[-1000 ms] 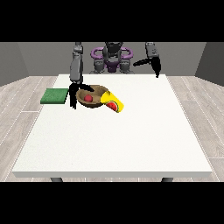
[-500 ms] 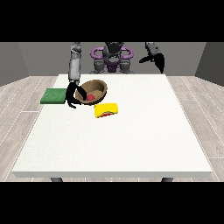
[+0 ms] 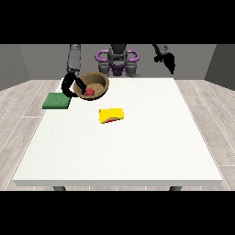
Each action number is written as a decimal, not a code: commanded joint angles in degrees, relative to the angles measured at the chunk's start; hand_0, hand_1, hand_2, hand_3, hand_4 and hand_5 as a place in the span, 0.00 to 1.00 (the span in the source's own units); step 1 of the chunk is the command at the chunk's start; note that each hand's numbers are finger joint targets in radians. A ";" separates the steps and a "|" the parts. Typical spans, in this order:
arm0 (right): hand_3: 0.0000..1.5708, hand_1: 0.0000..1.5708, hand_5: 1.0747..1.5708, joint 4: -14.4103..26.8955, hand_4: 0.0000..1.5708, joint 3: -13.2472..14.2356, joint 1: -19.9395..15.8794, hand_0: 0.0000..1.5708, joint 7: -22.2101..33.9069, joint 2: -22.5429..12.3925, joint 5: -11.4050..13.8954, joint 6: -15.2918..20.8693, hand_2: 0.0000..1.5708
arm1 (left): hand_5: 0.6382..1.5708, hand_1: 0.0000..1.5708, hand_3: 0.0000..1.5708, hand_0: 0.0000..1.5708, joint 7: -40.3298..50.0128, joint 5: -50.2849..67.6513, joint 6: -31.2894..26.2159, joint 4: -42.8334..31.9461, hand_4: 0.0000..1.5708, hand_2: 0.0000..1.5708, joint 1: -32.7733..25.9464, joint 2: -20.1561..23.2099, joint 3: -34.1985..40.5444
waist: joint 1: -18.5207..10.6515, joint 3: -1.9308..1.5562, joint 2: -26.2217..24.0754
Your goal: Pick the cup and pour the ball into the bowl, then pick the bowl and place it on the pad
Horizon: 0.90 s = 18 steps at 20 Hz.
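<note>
Grey walls and a pale plank floor surround the large white table (image 3: 137, 147), with the robot standing at its far edge. At the view's left, the black hand (image 3: 73, 86) curls round the near-left rim of the brown wooden bowl (image 3: 98, 81), which is tilted with its opening turned toward the camera and seems lifted off the tabletop. Inside the bowl rests the red ball (image 3: 90, 92), low against its near wall. Just beside that hand, to the view's left, the green pad (image 3: 56, 100) lies flat near the table's left edge; the bowl is not over it. The yellow cup (image 3: 111, 114) lies on its side on the table nearer the camera, apart from the bowl, a red strip showing along its lower edge. At the view's right, the other hand (image 3: 167, 61) hangs in the air past the table's far right corner, well clear of every object, holding nothing; whether its fingers are curled or straight cannot be told.
</note>
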<state>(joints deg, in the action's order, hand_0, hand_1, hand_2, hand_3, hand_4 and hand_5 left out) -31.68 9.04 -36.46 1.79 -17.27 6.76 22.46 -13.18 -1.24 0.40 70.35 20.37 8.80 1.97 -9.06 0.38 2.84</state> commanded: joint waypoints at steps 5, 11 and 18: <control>0.46 1.00 1.00 -5.41 0.51 -1.38 0.19 1.00 10.03 -1.86 -0.45 -6.26 1.00 | 0.83 0.00 0.00 0.00 -1.28 0.62 0.21 -3.60 0.64 0.00 -4.45 1.94 3.67 | 6.87 -0.37 -5.99; 0.48 1.00 1.00 -9.46 0.50 0.44 1.25 1.00 10.29 -6.98 -2.59 -13.24 1.00 | 0.85 0.00 0.00 0.00 -6.24 1.62 -1.17 -6.88 0.66 0.00 -4.74 3.02 6.11 | 9.26 -0.36 -2.51; 0.00 1.00 1.00 -6.45 0.58 6.28 4.03 1.00 1.62 -15.82 -4.32 -15.90 1.00 | 0.95 0.00 0.00 0.00 -0.60 9.70 -8.68 -1.71 0.83 0.00 2.00 12.39 13.68 | 3.80 -0.45 3.43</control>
<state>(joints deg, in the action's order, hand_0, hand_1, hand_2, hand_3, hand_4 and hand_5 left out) -39.58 12.05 -33.35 8.22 -28.00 4.19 9.58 -15.80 3.83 -4.15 66.65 18.86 15.76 11.01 -3.00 -0.01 2.80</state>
